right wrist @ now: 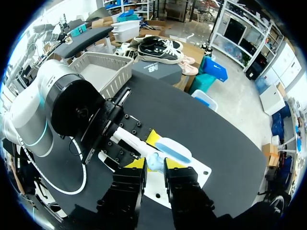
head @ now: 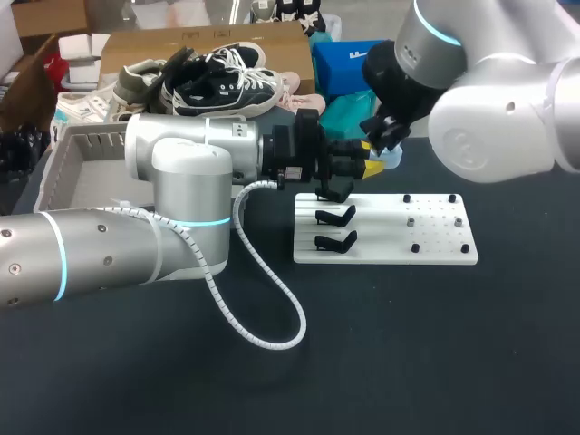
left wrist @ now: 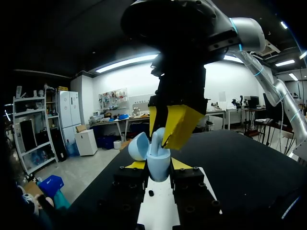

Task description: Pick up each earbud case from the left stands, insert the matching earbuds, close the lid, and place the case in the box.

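Observation:
A light-blue earbud case (left wrist: 158, 168) stands upright with its lid (left wrist: 138, 146) swung open, and my left gripper (left wrist: 158, 164) is shut on its lower half. My right gripper (left wrist: 160, 141) comes down from above, its yellow tips on either side of a pale blue earbud (left wrist: 158, 137) whose lower end sits in the case. Seen from the right wrist, that earbud (right wrist: 153, 161) lies between the right gripper's (right wrist: 154, 166) tips, just over the case (right wrist: 172, 150). From above, the left gripper (head: 367, 167) and right gripper (head: 385, 136) meet just beyond the middle of the white board's far edge.
The white board (head: 435, 240) carries two empty black stands (head: 335, 216) on its left and small pegs on its right. A grey box (head: 82, 172) stands at the back left. A white coiled cable (head: 263, 317) loops on the dark table.

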{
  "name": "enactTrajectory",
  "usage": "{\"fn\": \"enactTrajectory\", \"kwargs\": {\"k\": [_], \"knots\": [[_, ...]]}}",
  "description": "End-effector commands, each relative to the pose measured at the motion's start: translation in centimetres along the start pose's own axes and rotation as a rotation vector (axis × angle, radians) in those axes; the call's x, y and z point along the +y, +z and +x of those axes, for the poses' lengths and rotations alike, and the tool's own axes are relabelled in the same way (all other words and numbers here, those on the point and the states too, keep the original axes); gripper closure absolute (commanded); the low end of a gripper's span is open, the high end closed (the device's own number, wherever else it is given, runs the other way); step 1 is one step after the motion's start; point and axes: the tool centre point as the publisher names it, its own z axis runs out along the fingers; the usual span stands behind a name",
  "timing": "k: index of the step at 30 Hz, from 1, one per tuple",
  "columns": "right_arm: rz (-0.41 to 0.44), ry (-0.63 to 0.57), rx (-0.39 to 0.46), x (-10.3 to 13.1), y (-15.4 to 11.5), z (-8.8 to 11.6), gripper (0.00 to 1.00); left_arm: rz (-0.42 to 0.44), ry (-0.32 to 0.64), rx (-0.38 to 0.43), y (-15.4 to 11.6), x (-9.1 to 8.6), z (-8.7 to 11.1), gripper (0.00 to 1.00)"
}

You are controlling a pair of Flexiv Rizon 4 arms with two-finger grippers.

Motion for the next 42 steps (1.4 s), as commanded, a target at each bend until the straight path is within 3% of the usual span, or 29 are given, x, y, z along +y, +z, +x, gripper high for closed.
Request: {"fn": "enactTrajectory", "kwargs": {"k": [1,28,42], "knots": [[0.000,0.002,0.003,0.0,0.0,-0.2,0.71,-0.002,0.001,-0.002,0.0,0.0,0.0,1.00],[-0.008,0.050,-0.055,-1.1,-2.3,1.1,0.70,-0.002,0.001,-0.002,0.0,0.0,0.0,1.00],[-0.012,0.055,-0.031,-0.9,-1.2,1.7,0.71,-0.002,0.001,-0.002,0.0,0.0,0.0,1.00]]}}
